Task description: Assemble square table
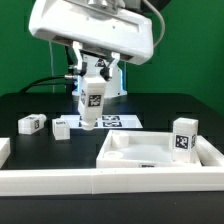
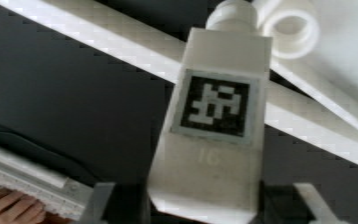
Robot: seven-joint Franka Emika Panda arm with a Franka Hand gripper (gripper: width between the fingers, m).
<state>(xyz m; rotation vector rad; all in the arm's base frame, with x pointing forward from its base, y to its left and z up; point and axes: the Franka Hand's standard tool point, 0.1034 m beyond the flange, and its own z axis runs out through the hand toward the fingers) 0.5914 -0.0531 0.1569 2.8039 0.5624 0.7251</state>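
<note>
Tool (image 1: 93, 80) holds one leg (image 1: 92, 100); three more legs (image 1: 32, 123), one slab (image 1: 130, 150).

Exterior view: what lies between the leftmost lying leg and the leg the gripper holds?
A second lying leg, on the black table between the leftmost leg and the held leg clamped upright in the gripper. Only the exterior view shows it.

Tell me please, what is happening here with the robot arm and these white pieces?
The arm's tool is shut on a white table leg and holds it upright near the marker board. Two loose legs lie on the dark table toward the exterior view's left. The square tabletop sits toward the right, and another leg stands upright at its near right corner.
</note>
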